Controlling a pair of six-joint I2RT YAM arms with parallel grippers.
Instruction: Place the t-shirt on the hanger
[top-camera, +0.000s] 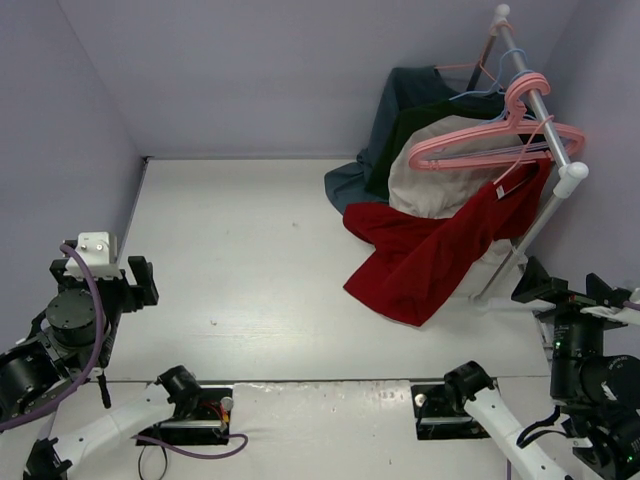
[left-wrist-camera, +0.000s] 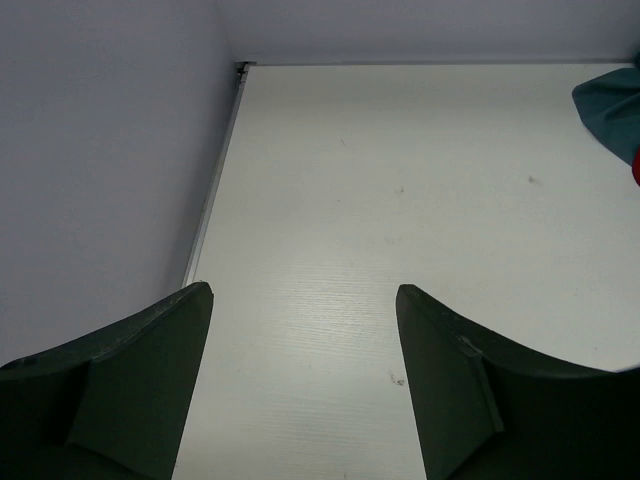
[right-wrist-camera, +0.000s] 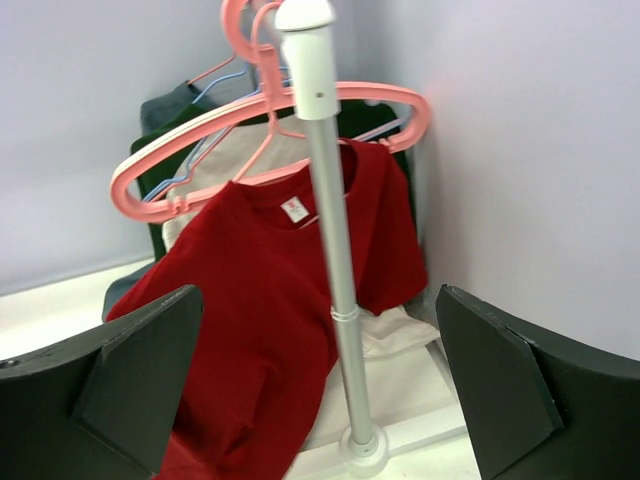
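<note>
Far right of the table (top-camera: 250, 250): the t-shirt (top-camera: 430, 255), hung by its collar from the hanger (top-camera: 520, 152) on the rail (top-camera: 530, 85). Lower half spread on the table surface, towards the near left. Seating of both shoulders on the hanger arms: cannot tell. The white neck label and several pink arms visible in the right wrist view.

Left gripper (left-wrist-camera: 302, 295) at the near left, well apart from all cloth. Fingers wide apart, holding nothing. Right gripper (right-wrist-camera: 320, 295) at the near right, near the foot of the rack pole (right-wrist-camera: 330, 200). Fingers also spread, nothing between them.

Possible troubles, given as judgement only:

- Slipping off. Much cloth resting on the table and lying to one side, so probably an uneven pull at the collar. Could slide from one hanger arm if not fully seated.
- Knocking the rack. Little room between the right gripper and the pole. A careless reach could push the pole and shake the hangers.
- Catching the wrong thing. Other pink hangers (top-camera: 470, 148) just beside the collar, cream-and-green garment (top-camera: 440, 175) directly behind, dark blue-grey garment (top-camera: 400, 95) further back. Easy to hook or drag one of them while adjusting a shoulder.
- Pulling at the hem. Likely to drag the collar down instead of straightening it.
</note>
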